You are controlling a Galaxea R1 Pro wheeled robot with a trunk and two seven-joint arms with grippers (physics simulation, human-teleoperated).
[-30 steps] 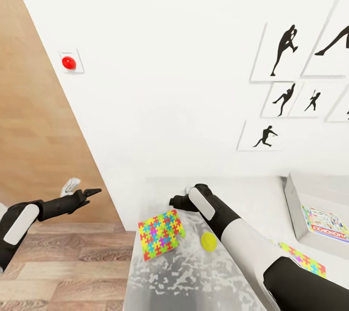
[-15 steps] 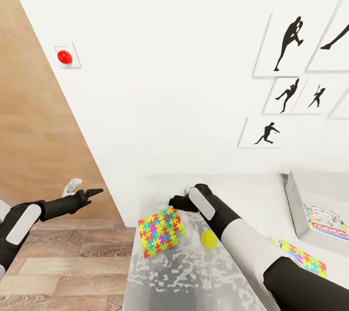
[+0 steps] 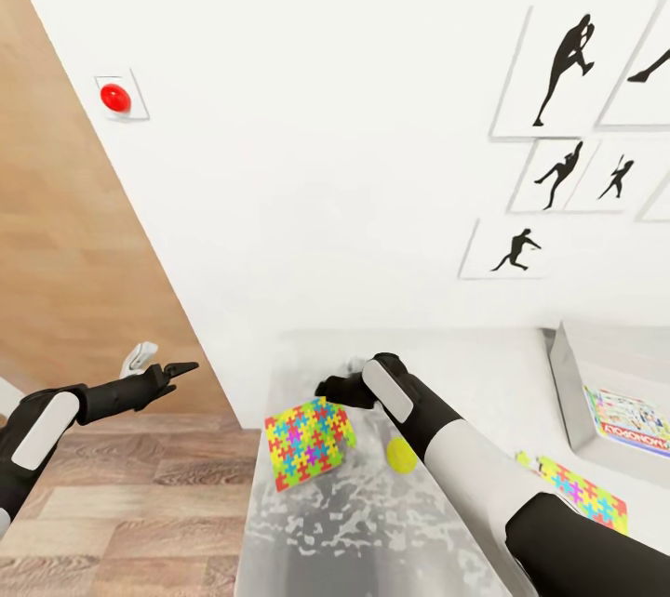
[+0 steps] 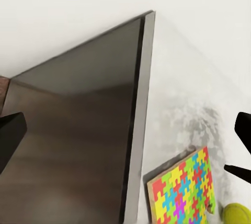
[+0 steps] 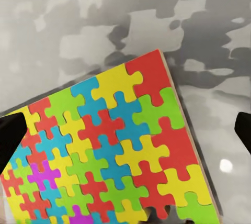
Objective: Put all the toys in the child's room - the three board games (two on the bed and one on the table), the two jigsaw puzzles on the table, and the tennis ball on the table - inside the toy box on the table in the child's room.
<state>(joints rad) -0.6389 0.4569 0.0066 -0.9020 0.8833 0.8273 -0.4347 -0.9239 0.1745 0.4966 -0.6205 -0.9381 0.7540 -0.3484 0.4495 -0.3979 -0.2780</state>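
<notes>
Since a second ago our head camera has tipped slightly, so the red wall button and silhouette prints sit higher in the frame, while our right gripper [image 3: 328, 386] has eased a touch to the left above the puzzle.

We see the long desk with a pale grey mottled top [image 3: 372, 523] filling the lower middle of the head view, its dark grey side panel [image 4: 78, 130] showing in the left wrist view. At the right edge of the head view stands the shallow grey toy box with flared sides [image 3: 569, 392], and inside it lies a pale printed board game box with a red banner [image 3: 625, 413].

One thin square jigsaw puzzle of pink, yellow, blue and green pieces [image 3: 307, 442] lies flat near the desk's left edge, just below our right gripper; the right wrist view looks straight down on it [image 5: 115, 156], with dark fingertips at both sides of that frame, so the fingers stand apart. A second jigsaw square [image 3: 582, 493] lies at lower right, partly behind our right arm. The small fuzzy yellow-green tennis ball [image 3: 401, 455] rests beside that arm.

Our left gripper [image 3: 177, 368] hangs off the desk at the left, over the wood floor [image 3: 121, 504]; its fingers are parted.
</notes>
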